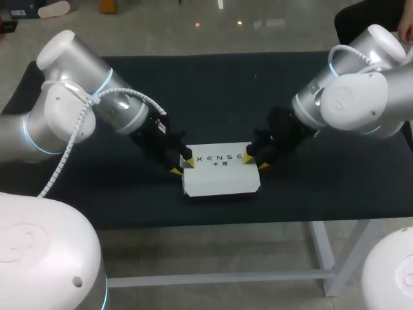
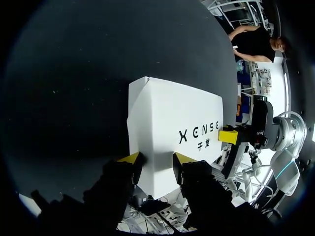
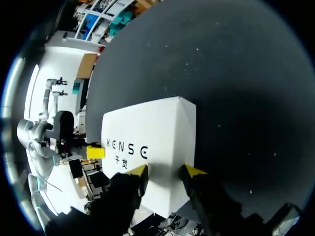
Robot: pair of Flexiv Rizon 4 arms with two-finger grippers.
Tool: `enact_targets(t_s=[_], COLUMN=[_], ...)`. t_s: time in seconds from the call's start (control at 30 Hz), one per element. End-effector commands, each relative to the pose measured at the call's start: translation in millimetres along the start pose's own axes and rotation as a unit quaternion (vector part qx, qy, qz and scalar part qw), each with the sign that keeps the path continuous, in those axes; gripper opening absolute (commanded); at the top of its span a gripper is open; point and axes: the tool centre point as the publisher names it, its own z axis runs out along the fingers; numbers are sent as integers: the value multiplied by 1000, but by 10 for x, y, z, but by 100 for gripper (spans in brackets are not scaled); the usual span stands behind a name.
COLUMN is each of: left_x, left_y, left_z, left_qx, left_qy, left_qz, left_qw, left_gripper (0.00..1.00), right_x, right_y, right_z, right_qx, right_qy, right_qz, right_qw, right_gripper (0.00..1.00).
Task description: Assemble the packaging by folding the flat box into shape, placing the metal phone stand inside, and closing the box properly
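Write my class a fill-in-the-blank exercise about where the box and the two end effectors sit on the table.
The white cardboard box with dark lettering lies on a ___ table cover.
The left end effector is at the box's left end; the right end effector is at its ___ end.
Both end effectors' fingertips are coloured ___.
The box's lettered face points ___.
Missing words: black; right; yellow; up.

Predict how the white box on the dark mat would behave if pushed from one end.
The white box lies low and flat, so it would probably slide rather than tip. It looks like thin folded card, so likely light for its size. Fold lines at its ends suggest it could buckle if squeezed hard.
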Motion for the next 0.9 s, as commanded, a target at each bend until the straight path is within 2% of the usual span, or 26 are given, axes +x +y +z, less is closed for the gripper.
enact_targets(t_s=[0.03,0.67,0.9], left_x=[67,56,32], left_y=[-2,-10,-13], left_z=[17,28,15], left_qx=[-2,-16,-16], left_qy=[-3,-10,-14], left_qz=[-1,-10,-15], left_qw=[1000,1000,1000], left_gripper=[44,41,40], right_x=[62,88,39], right_y=[22,25,22], right_z=[25,39,23], right_qx=[6,12,12], right_qy=[4,3,4], right_qz=[-1,-1,3], right_qw=[1000,1000,1000], right_gripper=[48,48,47])
